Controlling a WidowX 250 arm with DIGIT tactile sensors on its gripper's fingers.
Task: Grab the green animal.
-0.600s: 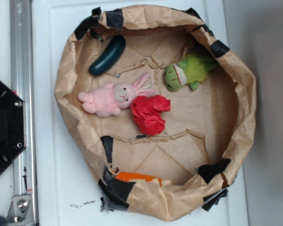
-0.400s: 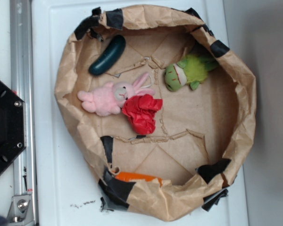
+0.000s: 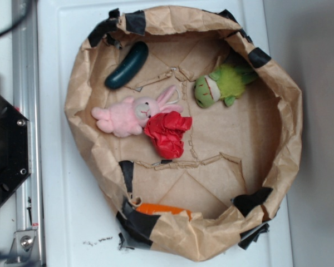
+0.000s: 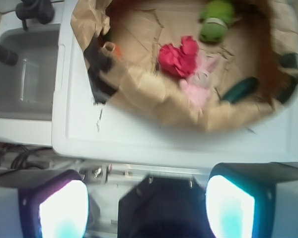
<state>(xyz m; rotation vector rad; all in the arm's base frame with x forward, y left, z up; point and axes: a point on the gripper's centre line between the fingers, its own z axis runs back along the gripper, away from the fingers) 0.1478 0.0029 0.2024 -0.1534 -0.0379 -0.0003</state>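
Now we see a dark blur at the exterior view's left edge that was not there before; the toys lie unmoved. Our pincer (image 4: pixel 146 198) gapes empty. The green animal (image 3: pixel 220 84) lies in the paper ring (image 3: pixel 289 119), long axis roughly left-right, head left, near the upper right wall.

a lime-green plush animal (image 3: pixel 221 84) with an olive head and a red mouth mark lies in a tan paper basin (image 3: pixel 284 139) patched with black tape, on a white tray (image 3: pixel 61 183). nearer the claw (image 4: pixel 146 206), whose pale pads glow teal and violet, sit a pink bunny (image 3: pixel 132 114), a crumpled red cloth (image 3: pixel 167 133), a dark green cucumber shape (image 3: pixel 127 65) and an orange item (image 3: pixel 158 209).
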